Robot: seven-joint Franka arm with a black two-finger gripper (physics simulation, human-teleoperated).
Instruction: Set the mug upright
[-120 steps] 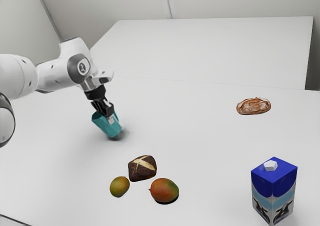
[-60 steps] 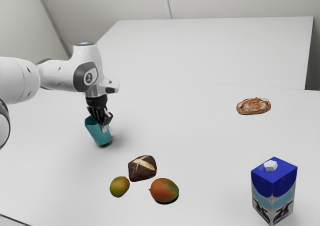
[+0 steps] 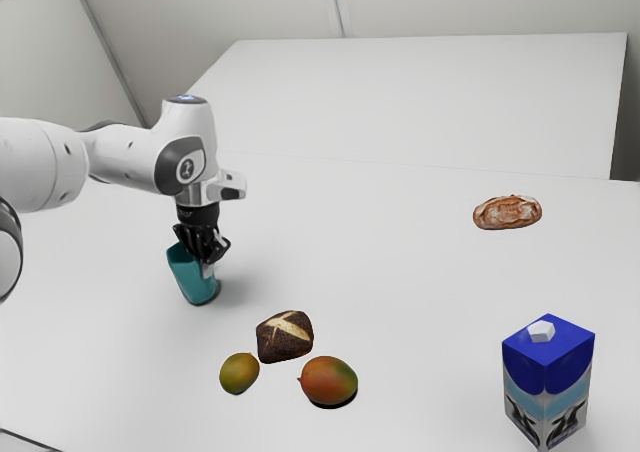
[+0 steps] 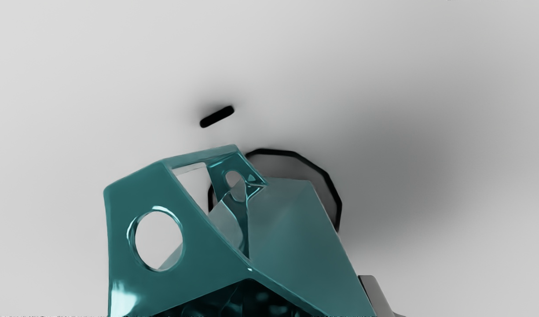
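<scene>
My end effector (image 3: 204,266) is clamped on the teal mug (image 3: 190,281), low over the counter (image 3: 400,272). In the wrist view, one finger (image 4: 375,296) lies along the mug's outer wall; the other is hidden. The mug leans, its mouth tipped up toward the exterior view's left, and I can't tell whether its base touches down. Near it sits a dark scored loaf (image 3: 285,338), with two mangoes (image 3: 329,382) close by. A crusty bread (image 3: 507,213) and a blue-topped carton (image 3: 547,377) stand well apart from me.
</scene>
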